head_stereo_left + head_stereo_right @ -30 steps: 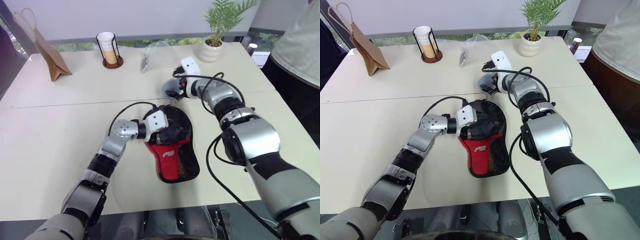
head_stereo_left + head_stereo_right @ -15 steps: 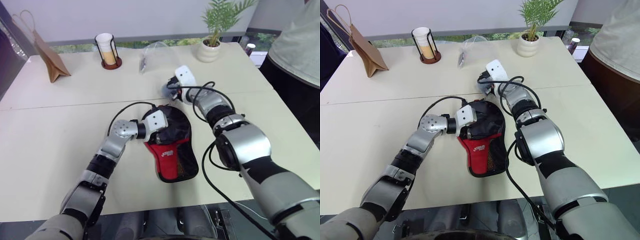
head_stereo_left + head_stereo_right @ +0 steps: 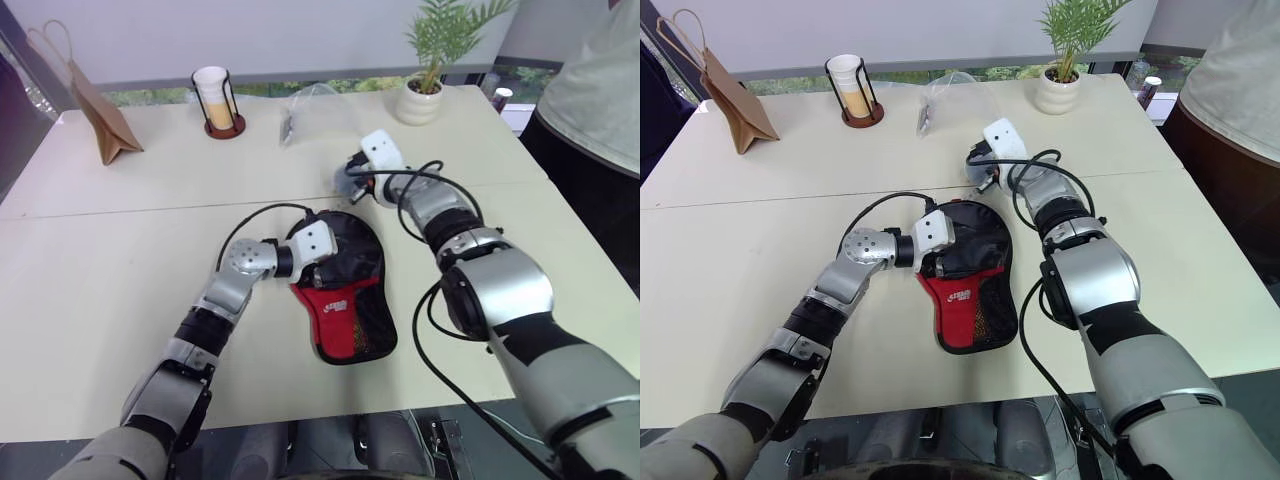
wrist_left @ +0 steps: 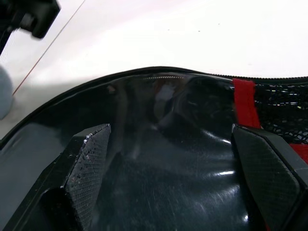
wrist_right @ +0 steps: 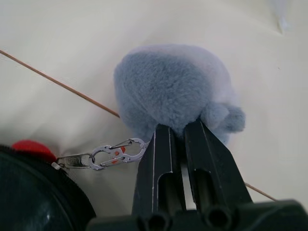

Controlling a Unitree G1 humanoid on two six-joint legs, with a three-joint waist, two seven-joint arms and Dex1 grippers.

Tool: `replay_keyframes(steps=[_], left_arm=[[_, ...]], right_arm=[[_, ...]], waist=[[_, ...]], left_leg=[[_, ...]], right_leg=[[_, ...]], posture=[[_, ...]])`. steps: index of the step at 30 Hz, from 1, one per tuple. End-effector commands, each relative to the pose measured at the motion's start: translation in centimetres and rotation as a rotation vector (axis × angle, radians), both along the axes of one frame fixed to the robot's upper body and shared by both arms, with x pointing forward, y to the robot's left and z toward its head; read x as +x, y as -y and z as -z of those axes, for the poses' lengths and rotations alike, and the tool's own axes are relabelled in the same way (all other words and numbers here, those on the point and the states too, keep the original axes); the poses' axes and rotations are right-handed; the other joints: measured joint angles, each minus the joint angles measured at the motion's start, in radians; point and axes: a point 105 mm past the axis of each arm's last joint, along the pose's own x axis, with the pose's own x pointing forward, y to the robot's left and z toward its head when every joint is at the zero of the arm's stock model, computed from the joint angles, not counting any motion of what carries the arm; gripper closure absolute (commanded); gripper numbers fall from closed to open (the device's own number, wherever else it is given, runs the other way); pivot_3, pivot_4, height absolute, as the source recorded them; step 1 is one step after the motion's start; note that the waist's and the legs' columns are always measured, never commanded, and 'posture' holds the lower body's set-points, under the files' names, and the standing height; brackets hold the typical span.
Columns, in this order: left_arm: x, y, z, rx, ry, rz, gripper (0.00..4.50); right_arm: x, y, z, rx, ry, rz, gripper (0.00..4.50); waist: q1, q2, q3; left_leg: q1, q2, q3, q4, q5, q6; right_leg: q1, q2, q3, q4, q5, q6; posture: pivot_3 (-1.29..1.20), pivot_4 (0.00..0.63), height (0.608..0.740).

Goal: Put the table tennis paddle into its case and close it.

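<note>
Roughly left to right, head views: brown paper bag [image 3: 98, 110] standing at far left of the table [image 3: 90, 270], paper cup in a black wire holder [image 3: 218, 98] further right along the far edge, clear plastic bag [image 3: 300, 112] next, potted plant [image 3: 432, 62] at far right, person's torso [image 3: 590, 80] past the table's right corner.

Mid-table: left gripper [image 4: 173, 178] on the round end of the case [image 3: 345, 295], fingers [image 4: 89, 168] spread wide over glossy black surface, red strip and mesh beside the other finger. Nothing pinched between them. Case lying flat, round black end toward the far side, red panel with white logo and mesh pocket toward the near edge. Zip seen running along the case edge in left wrist view. Can't tell from here whether that glossy black is the table tennis paddle or case lining; paddle handle not made out.

Just beyond the case's far end: small grey plush keychain [image 5: 175, 91] on the table, by the seam line. Silver carabiner clip [image 5: 108, 154] linking the plush side to the case's red tab [image 5: 29, 148].

Right gripper [image 5: 185, 132] pressed into the near side of the plush, fingers drawn nearly together, narrow gap only. Tips buried in the fur, so looks clamped on it.
</note>
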Motion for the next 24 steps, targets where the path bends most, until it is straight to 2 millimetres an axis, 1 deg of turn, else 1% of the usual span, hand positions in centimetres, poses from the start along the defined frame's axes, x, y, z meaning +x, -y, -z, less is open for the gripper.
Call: replay_keyframes(steps=[1, 7, 11, 13, 18, 20, 24], left_arm=[[-0.5, -0.5, 2.7, 0.088, -0.083, 0.002, 0.31], [-0.5, -0.5, 3.5, 0.097, -0.126, 0.002, 0.31], [-0.3, -0.6, 3.7, 0.096, -0.135, -0.008, 0.31], [-0.2, -0.6, 3.7, 0.096, -0.137, -0.012, 0.31], [-0.2, -0.6, 3.8, 0.092, -0.142, -0.017, 0.31], [-0.3, -0.6, 3.8, 0.091, -0.142, -0.018, 0.31], [-0.3, -0.6, 3.8, 0.091, -0.147, -0.021, 0.31]], right_arm=[[0.2, 2.0, -1.3, -0.052, 0.046, 0.022, 4.47], [-0.6, 4.6, -0.6, -0.195, 0.129, 0.020, 4.47], [-1.8, 5.2, -0.1, -0.209, 0.140, 0.031, 4.47], [-2.6, 5.6, 0.4, -0.185, 0.111, 0.069, 4.47], [-5.3, 5.4, 1.5, -0.083, 0.006, 0.123, 4.47], [-6.3, 5.4, 1.5, -0.069, -0.016, 0.137, 4.47], [-8.2, 6.0, 1.0, -0.048, -0.041, 0.170, 4.47]], waist=[[0.000, 0.000, 0.000], [0.006, 0.000, 0.000], [0.007, 0.000, -0.001], [0.007, -0.001, -0.001], [0.008, -0.001, -0.001], [0.007, -0.001, -0.002], [0.008, -0.001, -0.002]], left_leg=[[0.000, 0.000, 0.000, 0.000, 0.000, 0.000], [0.001, 0.000, 0.000, 0.000, 0.000, 0.000], [0.003, 0.000, 0.000, 0.001, 0.000, 0.001], [0.005, 0.000, 0.000, 0.001, -0.001, 0.001], [0.007, 0.000, -0.001, 0.001, -0.001, 0.002], [0.007, 0.000, -0.001, 0.001, -0.001, 0.002], [0.007, 0.000, -0.001, 0.001, -0.002, 0.003]], right_leg=[[0.000, 0.000, 0.000, 0.000, 0.000, 0.000], [0.002, 0.000, 0.000, 0.000, 0.000, 0.000], [0.005, -0.001, 0.000, -0.001, 0.000, 0.000], [0.007, -0.001, 0.000, -0.001, 0.000, 0.000], [0.010, -0.001, -0.001, -0.003, 0.000, 0.000], [0.011, -0.001, -0.001, -0.003, -0.001, 0.000], [0.011, -0.001, -0.002, -0.004, -0.001, 0.001]], posture=[[0.00, 0.150, 0.740], [0.00, 0.150, 0.740], [0.00, 0.150, 0.740], [0.00, 0.150, 0.740], [0.00, 0.150, 0.740], [0.00, 0.150, 0.740], [0.00, 0.150, 0.740]])
